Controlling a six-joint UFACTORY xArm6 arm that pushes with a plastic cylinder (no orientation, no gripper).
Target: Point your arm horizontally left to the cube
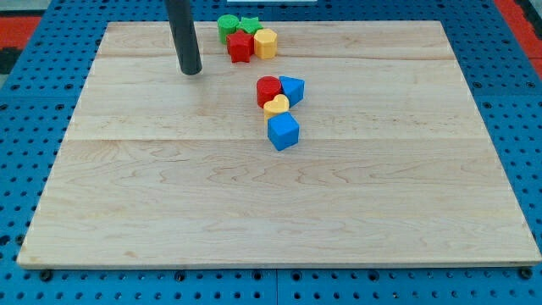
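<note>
There is just one view, looking down at a wooden board (169, 203) that lies on a blue table (25, 102) full of little holes. My tip (191, 71) is the bottom end of a dark rod that comes down from the view's top. It sits on the board near the top, a bit left of the middle. The arm has no hand, only this rod, so nothing can be open or closed, and the tip touches no block. The blue cube (284, 131) is the task's block. It sits near the middle of the board, to the right of my tip and lower in the view, well apart from it. Just above the cube is a yellow heart (276, 105), touching it or almost. Above the heart are a red block (268, 89) and a blue block (293, 88), side by side, and I cannot tell their shapes. Up near the board's top edge, to the right of my tip, is a second bunch: a green round block (227, 26), a green star (250, 24), a red star (240, 47) and a yellow block (266, 43), all close together.
</note>
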